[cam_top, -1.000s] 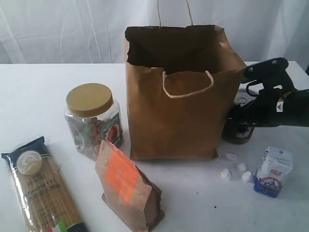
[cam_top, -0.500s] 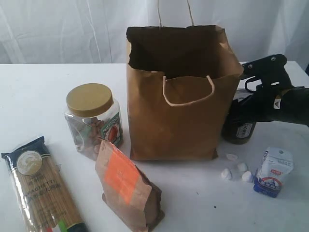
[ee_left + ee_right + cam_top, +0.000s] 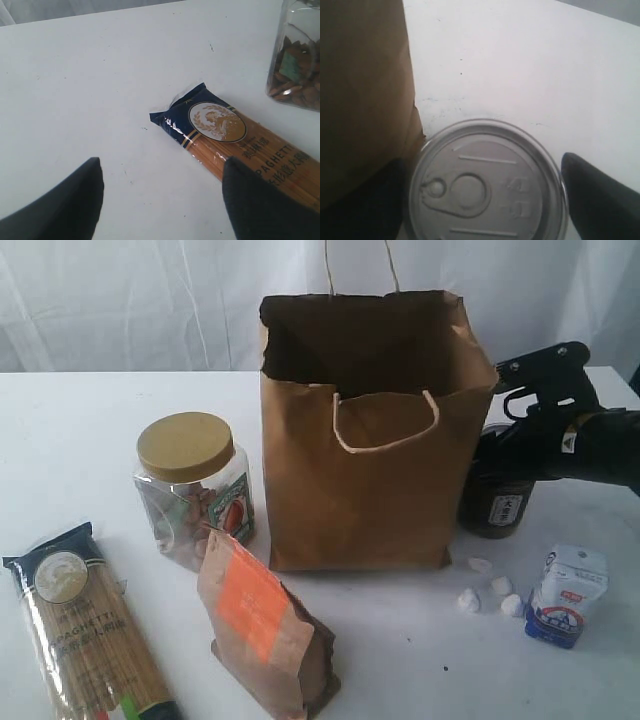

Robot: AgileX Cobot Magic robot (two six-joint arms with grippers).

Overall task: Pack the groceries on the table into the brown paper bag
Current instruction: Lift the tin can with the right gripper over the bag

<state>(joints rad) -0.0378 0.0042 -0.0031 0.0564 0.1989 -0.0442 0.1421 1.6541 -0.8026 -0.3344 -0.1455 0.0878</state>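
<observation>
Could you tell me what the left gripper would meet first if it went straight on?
Probably the blue-ended spaghetti packet, whose end lies just ahead of the open left gripper; depth is unclear, so it might touch the table first.

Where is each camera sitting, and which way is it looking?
Exterior view: off the arms, facing the brown paper bag across the table, looking slightly down; the right arm shows at right.
Left wrist view: on the left wrist, looking down at the spaghetti packet and clear jar; left gripper jaws wide apart.
Right wrist view: on the right wrist, looking down at a slant on the dark can beside the bag; right gripper jaws flank it.
Shared: the exterior view also shows the packet, the jar and the can.
</observation>
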